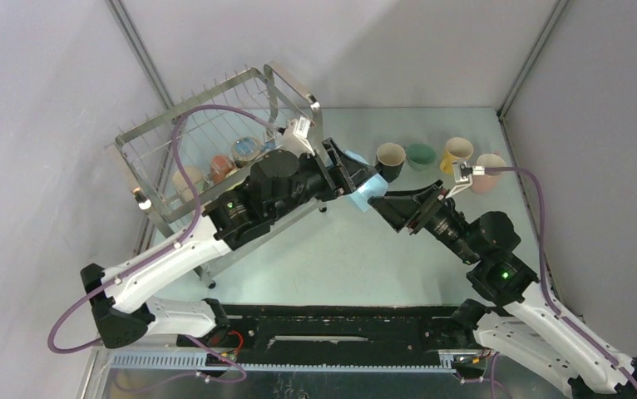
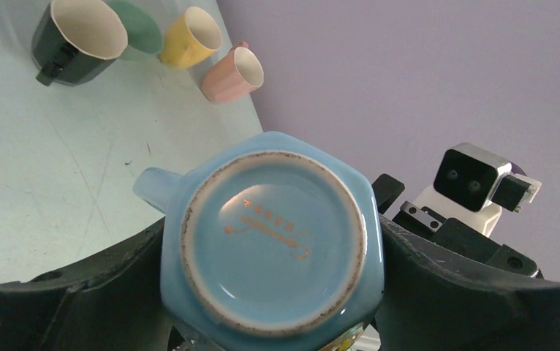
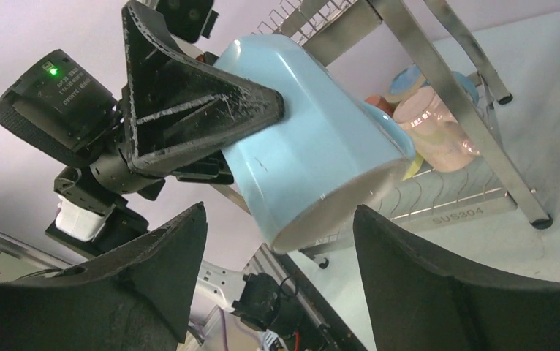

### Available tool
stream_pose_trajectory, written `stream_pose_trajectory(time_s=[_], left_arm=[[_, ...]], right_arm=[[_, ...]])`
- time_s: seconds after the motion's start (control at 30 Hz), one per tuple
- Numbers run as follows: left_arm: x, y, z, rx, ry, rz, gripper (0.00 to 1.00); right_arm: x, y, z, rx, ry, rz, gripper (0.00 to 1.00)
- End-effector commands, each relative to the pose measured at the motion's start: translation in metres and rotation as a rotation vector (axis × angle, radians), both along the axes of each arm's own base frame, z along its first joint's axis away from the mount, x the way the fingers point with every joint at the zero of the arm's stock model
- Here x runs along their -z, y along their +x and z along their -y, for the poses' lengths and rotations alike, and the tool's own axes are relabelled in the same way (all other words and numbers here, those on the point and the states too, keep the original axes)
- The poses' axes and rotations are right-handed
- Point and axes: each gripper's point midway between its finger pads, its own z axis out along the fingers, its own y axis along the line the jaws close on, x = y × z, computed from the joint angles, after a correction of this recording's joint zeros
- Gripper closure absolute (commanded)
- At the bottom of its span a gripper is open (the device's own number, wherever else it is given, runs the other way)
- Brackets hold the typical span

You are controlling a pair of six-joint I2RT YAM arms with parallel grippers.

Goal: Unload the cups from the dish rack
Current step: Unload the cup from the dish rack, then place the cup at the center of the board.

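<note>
Left end effector is clenched on a light blue cup. Its two fingers press on opposite sides of the cup, and the underside of the cup faces the left wrist camera, with the handle at the upper left. In the top view this cup is held in the air near the middle of the frame, just to the right of the dish rack, and it is tilted.

Right end effector is released, with its fingers wide apart. In the right wrist view the open mouth of the light blue cup is just above the gap between them. I cannot tell if the fingers touch the cup.

Four cups stand on the counter in a row at the upper right of the top view: a black cup, a green cup, a yellow cup and a pink cup. The black and green cups are touching or almost touching.

At the upper left of the top view the dish rack holds more cups in its lower part: a beige cup, an orange-red cup and a blue cup, close beside each other.
</note>
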Motion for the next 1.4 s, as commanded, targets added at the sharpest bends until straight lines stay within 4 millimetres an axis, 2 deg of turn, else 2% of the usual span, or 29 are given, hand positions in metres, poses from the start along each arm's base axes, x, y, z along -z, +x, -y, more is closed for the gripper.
stream_pose_trajectory(time_s=[0.0,0.13,0.33,0.8,1.03,1.2,1.37], left_arm=[[-0.086,-0.004,0.001,0.029,-0.256,0.075,0.8],[-0.086,0.003,0.006,0.039,-0.305,0.042,0.81],[-0.087,0.006,0.015,0.057,-0.355,0.012,0.81],[-0.087,0.0,0.02,0.099,-0.46,-0.034,0.83],[-0.081,-0.002,0.023,0.115,-0.476,-0.068,0.84],[-0.078,-0.008,0.027,0.15,-0.475,-0.083,0.84],[-0.077,-0.011,0.027,0.166,-0.486,-0.09,0.84]], right_arm=[[-0.042,0.001,0.002,0.024,0.049,0.133,0.21],[-0.048,0.003,-0.004,0.003,0.047,0.148,0.25],[-0.05,0.008,-0.008,-0.001,0.066,0.139,0.37],[-0.057,0.011,-0.009,-0.001,0.107,0.137,0.65],[-0.062,0.012,-0.009,0.006,0.112,0.161,0.65],[-0.066,0.012,-0.009,0.008,0.11,0.171,0.59],[-0.069,0.013,-0.01,0.006,0.111,0.176,0.57]])
